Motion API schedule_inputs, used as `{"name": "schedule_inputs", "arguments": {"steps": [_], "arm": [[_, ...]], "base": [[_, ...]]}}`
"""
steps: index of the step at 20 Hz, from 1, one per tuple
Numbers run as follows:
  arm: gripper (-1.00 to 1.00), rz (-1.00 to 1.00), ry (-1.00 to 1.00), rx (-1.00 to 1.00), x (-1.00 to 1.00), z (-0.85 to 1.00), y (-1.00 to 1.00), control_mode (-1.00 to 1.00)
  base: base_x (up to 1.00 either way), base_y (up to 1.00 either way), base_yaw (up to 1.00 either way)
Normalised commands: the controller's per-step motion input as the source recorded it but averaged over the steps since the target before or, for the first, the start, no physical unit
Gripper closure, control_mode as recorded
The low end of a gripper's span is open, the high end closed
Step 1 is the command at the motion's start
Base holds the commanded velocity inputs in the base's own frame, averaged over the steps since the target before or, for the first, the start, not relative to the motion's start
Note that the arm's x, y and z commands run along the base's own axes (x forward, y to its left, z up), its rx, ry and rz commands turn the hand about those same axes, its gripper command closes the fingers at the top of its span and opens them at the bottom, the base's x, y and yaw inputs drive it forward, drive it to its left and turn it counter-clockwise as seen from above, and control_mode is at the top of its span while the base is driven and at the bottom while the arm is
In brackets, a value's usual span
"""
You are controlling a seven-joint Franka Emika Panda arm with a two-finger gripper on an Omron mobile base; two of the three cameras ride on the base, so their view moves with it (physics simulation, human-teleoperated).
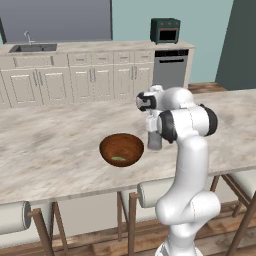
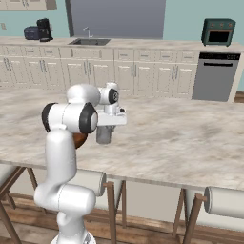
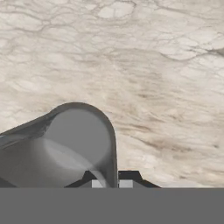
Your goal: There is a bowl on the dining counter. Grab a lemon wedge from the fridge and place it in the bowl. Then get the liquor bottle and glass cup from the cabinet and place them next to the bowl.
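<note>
one brown wooden bowl (image 1: 121, 149) sits on the beige marbled desk (image 1: 50, 145), near its front edge, and a small green piece that looks like the lemon wedge (image 1: 119, 159) lies inside it, though it is too small to be sure. just to the right of the bowl stands a grey glass cup (image 1: 154, 140), close beside it but apart from its rim. the jaws (image 3: 108, 178) come down on the cup from above and are clenched on its rim; in the hand view the cup's wall runs between the two dark fingertips (image 3: 126, 176) and the open mouth of the cup fills the lower left, with bare marbled stone beyond it. in the right base view the cup (image 2: 104, 133) hangs under the white hand, its base at or just above the desk; i cannot tell whether it touches. the bowl (image 2: 79, 139) shows there as a brown sliver behind the arm's elbow. cushioned stools (image 1: 15, 217) stand under the front edge of the desk. across the room a run of cream cabinets (image 1: 75, 80) carries a sink (image 1: 32, 48) at the left, a dark green toaster oven (image 1: 165, 30) at the right, and a steel dishwasher (image 1: 170, 67) below it
</note>
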Motion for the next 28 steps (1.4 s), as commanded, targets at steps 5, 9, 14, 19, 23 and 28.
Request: {"name": "schedule_inputs", "arguments": {"steps": [5, 9, 14, 19, 23, 28], "arm": [[1.00, 0.00, -0.12, 0.00, 0.00, -0.37, 0.21, -1.00], [1.00, 0.00, -0.16, 0.00, 0.06, -0.27, 0.16, -1.00], [1.00, 0.00, -0.17, 0.00, 0.12, -0.30, 0.09, -1.00], [1.00, 0.00, -0.16, -0.02, 0.09, -0.36, 0.00, -1.00], [1.00, 0.00, -0.17, -0.03, 0.05, -0.37, 0.03, -1.00], [-1.00, 0.00, -0.15, -0.02, 0.00, -0.23, 0.06, -1.00]], "base": [[0.00, 0.00, 0.00], [0.00, 0.00, 0.00], [0.00, 0.00, 0.00], [0.00, 0.00, 0.00], [0.00, 0.00, 0.00], [0.00, 0.00, 0.00]]}}
